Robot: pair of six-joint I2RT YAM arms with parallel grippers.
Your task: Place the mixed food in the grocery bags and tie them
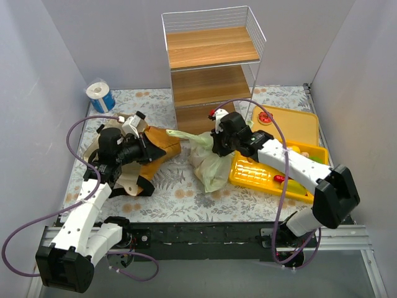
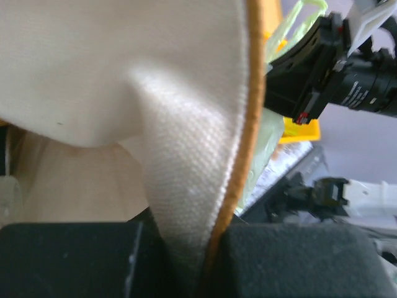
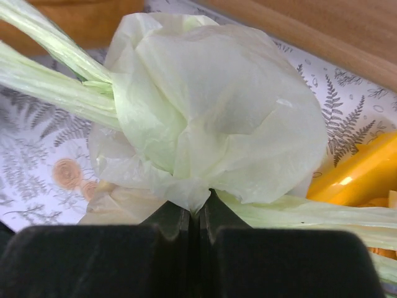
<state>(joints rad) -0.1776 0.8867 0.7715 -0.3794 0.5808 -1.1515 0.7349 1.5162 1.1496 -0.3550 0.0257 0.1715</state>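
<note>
Green bag [image 3: 217, 112]: thin, crinkly, translucent plastic in my view. Brown bag [image 2: 186, 155]: coarse woven cream cloth inside. Yellow tray [image 1: 251, 174]: glossy plastic.

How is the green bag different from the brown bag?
The green bag is thin, crinkly, see-through plastic; the brown bag is thick woven cloth with cream lining. The green bag sits beside the yellow tray; the brown bag lies further left. Both are pinched: the right gripper holds green, the left gripper holds brown.

Pinching fold of brown bag [image 2: 124, 62], cream lining outward, in tight-closed left gripper [image 2: 189, 261] at 6 o'clock. At 3 o'clock, pale-green plastic bag [image 2: 263, 149] and yellow tray [image 2: 301, 130]; at 2 o'clock, black right arm [image 2: 322, 68].
</note>
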